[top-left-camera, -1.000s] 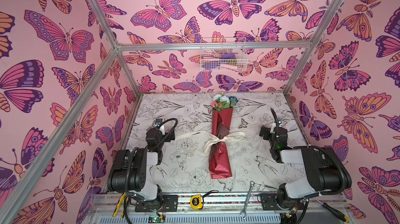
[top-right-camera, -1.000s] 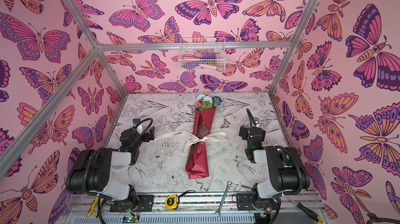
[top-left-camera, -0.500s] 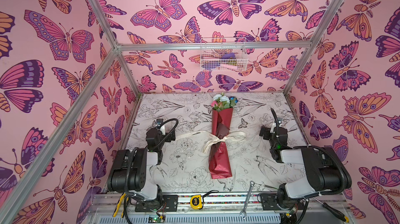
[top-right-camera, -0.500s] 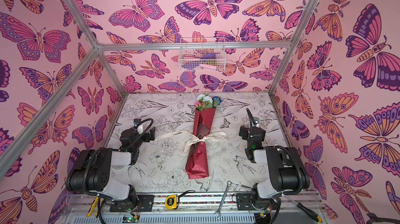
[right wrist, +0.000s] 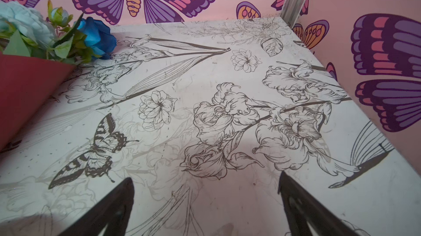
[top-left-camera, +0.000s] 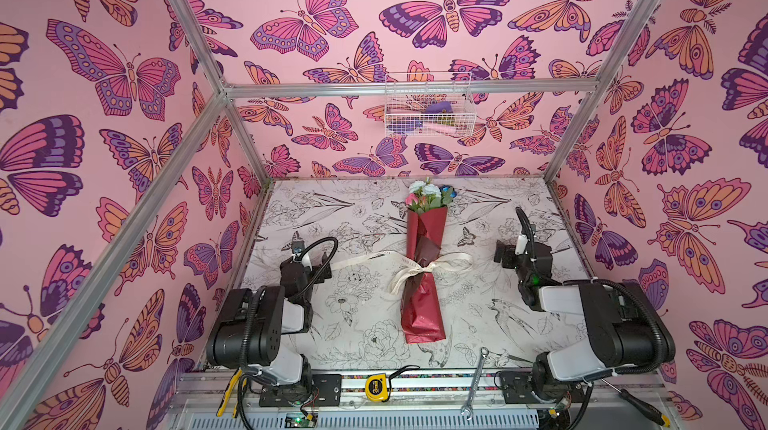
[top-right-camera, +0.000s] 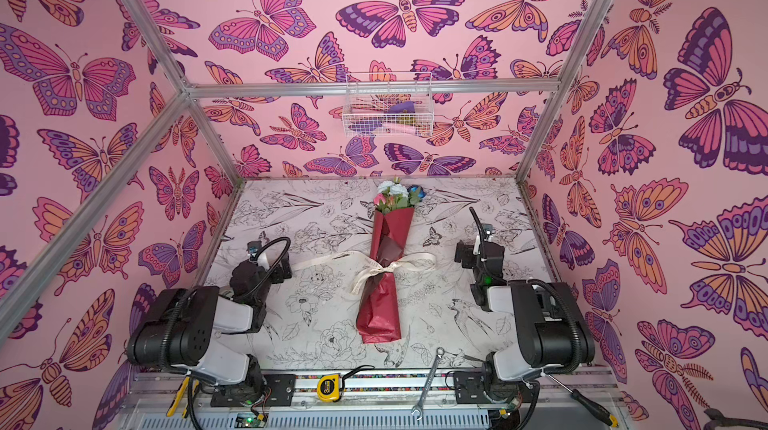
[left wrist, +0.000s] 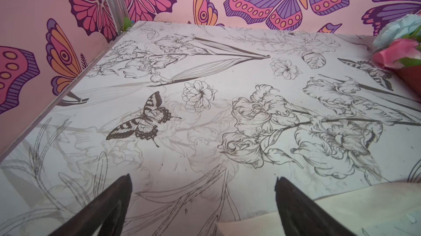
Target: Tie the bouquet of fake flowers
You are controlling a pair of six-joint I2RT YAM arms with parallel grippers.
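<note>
The bouquet of fake flowers (top-left-camera: 422, 316) (top-right-camera: 380, 311) lies lengthwise in the middle of the table in dark red paper, heads toward the back wall. A cream ribbon (top-left-camera: 432, 266) (top-right-camera: 390, 267) is knotted in a bow round its middle. One tail runs left to my left gripper (top-left-camera: 326, 267) (top-right-camera: 287, 266). In the left wrist view that gripper (left wrist: 202, 178) is open and empty, with the ribbon end (left wrist: 262, 219) flat beside one finger. My right gripper (top-left-camera: 500, 255) (right wrist: 205, 180) is open over bare table right of the bouquet. Its pink rose (left wrist: 398, 54) and blue rose (right wrist: 96, 36) show at the edges.
A white wire basket (top-left-camera: 428, 106) hangs on the back wall. On the front rail lie a yellow tape measure (top-left-camera: 377, 386), a wrench (top-left-camera: 473, 382), a screwdriver (top-left-camera: 640, 403) and a yellow-handled tool (top-left-camera: 226, 392). Pink butterfly walls close in three sides.
</note>
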